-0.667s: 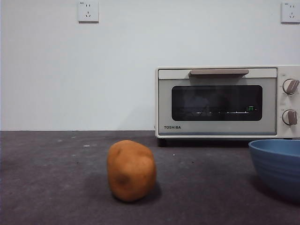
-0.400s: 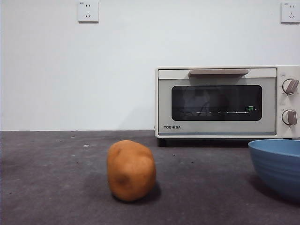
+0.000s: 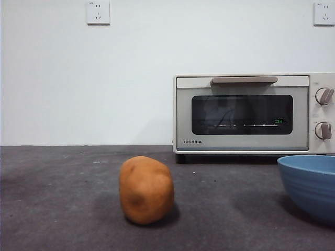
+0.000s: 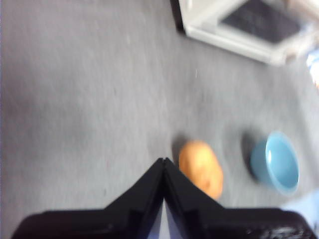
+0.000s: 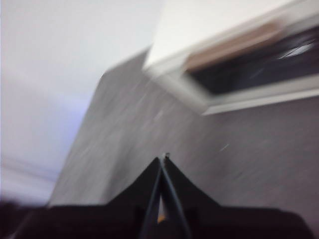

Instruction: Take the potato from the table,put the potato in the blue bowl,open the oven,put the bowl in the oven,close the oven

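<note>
Here we see the left gripper high above the table, jaws pressed together, empty. The right gripper is likewise closed and empty. The potato lies mid-tabletop, the bowl well apart, the oven shut at the far edge.

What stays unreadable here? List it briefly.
- Blue bowl: front view, right side cut off by the edge; its inside is hidden by its rim.
- Oven interior: dark glass shows mostly reflections.
- Oven in the right wrist view: motion blur, cut off.
- Both tools: outside the front view.
</note>
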You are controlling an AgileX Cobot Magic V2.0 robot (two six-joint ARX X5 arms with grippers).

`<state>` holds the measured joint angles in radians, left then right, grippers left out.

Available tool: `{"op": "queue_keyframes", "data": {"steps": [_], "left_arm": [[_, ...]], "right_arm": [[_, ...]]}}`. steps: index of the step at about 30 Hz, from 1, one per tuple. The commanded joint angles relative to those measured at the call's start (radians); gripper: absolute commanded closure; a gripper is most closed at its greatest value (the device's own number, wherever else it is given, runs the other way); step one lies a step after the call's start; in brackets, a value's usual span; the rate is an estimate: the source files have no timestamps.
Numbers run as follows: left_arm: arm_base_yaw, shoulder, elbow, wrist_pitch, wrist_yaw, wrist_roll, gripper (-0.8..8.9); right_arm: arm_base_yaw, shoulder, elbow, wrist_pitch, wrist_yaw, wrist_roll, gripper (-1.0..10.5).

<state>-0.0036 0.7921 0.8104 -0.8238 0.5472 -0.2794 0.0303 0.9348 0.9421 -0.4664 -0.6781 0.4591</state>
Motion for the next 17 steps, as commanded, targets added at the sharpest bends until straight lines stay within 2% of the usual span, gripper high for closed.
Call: {"op": "queue_keyframes", "data": {"steps": [1, 4, 11, 17], "left_arm": [[-0.016, 0.010, 0.019, -0.050, 0.006, 0.086, 8.19], [-0.036, 0.011, 0.021, -0.085, 0.002, 0.104, 8.19], [-0.089, 0.010, 0.021, -0.168, 0.002, 0.144, 8.19], [-0.143, 0.010, 0.021, -0.185, 0.002, 0.150, 8.19]], "right_arm": [[0.093, 0.095, 0.060, -0.053, -0.003, -0.026, 9.5], [0.210, 0.204, 0.132, -0.136, 0.066, -0.055, 9.5], [0.465, 0.437, 0.295, -0.289, 0.292, -0.131, 9.5], [0.611, 0.612, 0.414, -0.398, 0.401, -0.180, 9.4]]}}
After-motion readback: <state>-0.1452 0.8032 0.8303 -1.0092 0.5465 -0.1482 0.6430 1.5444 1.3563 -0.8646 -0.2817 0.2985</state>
